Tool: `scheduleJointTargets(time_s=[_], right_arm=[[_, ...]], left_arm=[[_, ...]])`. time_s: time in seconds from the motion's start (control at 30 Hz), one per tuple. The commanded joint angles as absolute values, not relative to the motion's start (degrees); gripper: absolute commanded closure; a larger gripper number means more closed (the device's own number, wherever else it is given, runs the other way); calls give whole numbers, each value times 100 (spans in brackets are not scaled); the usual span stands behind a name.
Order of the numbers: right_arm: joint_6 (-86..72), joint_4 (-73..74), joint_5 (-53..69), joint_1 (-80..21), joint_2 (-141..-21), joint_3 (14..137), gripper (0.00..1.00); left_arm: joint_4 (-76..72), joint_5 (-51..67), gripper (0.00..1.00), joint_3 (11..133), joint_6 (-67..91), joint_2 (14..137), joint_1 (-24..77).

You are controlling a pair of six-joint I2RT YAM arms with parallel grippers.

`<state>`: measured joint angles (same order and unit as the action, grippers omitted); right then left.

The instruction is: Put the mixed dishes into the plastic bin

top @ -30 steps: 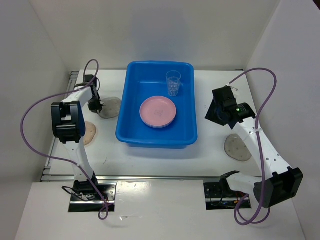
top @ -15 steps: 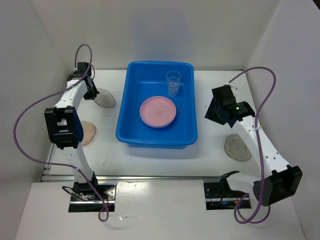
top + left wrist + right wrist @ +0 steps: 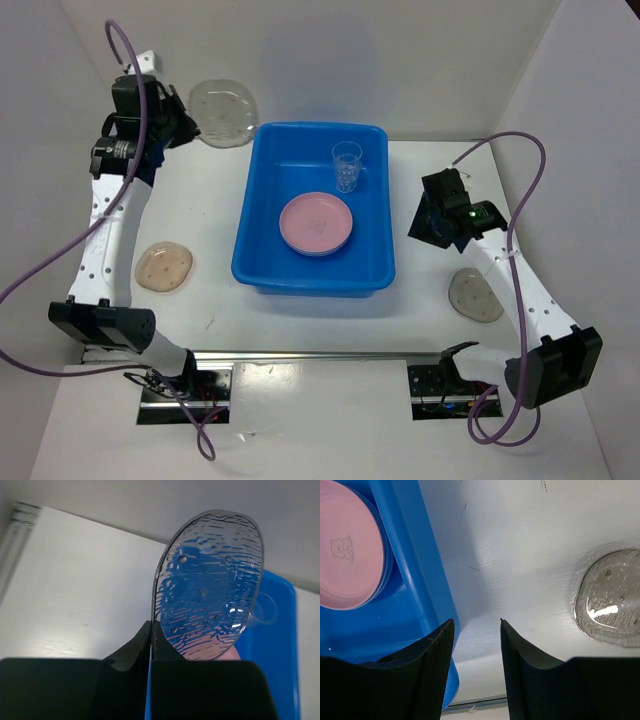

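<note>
The blue plastic bin (image 3: 265,262) stands mid-table and holds a pink plate (image 3: 316,223) and a clear cup (image 3: 346,165). My left gripper (image 3: 185,126) is raised high at the far left and is shut on the rim of a clear speckled plate (image 3: 221,112). In the left wrist view the plate (image 3: 210,580) stands on edge between my shut fingers (image 3: 135,650), with the bin (image 3: 277,645) behind it. A beige plate (image 3: 164,266) lies left of the bin. Another clear plate (image 3: 474,294) lies right of it. My right gripper (image 3: 476,630) is open and empty beside the bin's right wall (image 3: 427,580).
White walls enclose the table on the left, back and right. Purple cables loop off both arms. In the right wrist view the clear plate (image 3: 612,605) lies on the table to the right of my fingers.
My left gripper has lifted the clear plate off the table at the left and raised it high toward the back left. The right arm has barely moved.
</note>
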<state>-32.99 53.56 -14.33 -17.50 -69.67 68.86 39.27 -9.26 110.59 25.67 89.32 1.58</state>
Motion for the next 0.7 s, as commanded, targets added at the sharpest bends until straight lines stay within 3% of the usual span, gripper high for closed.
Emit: scheduleJointTargets(time_s=[0.0, 0.27, 0.67], right_arm=[[-3112, 5194, -1468, -1775, -6970, 7216, 52], [-3059, 5194, -1521, -1775, -6970, 7269, 52], [-3111, 5247, -1573, -1775, -6864, 7269, 52]], left_arm=[[3955, 360, 100, 10732, 2864, 8921, 691], [3639, 360, 100, 9844, 3138, 9236, 1994], [3427, -53, 100, 9623, 3138, 10564, 2338]])
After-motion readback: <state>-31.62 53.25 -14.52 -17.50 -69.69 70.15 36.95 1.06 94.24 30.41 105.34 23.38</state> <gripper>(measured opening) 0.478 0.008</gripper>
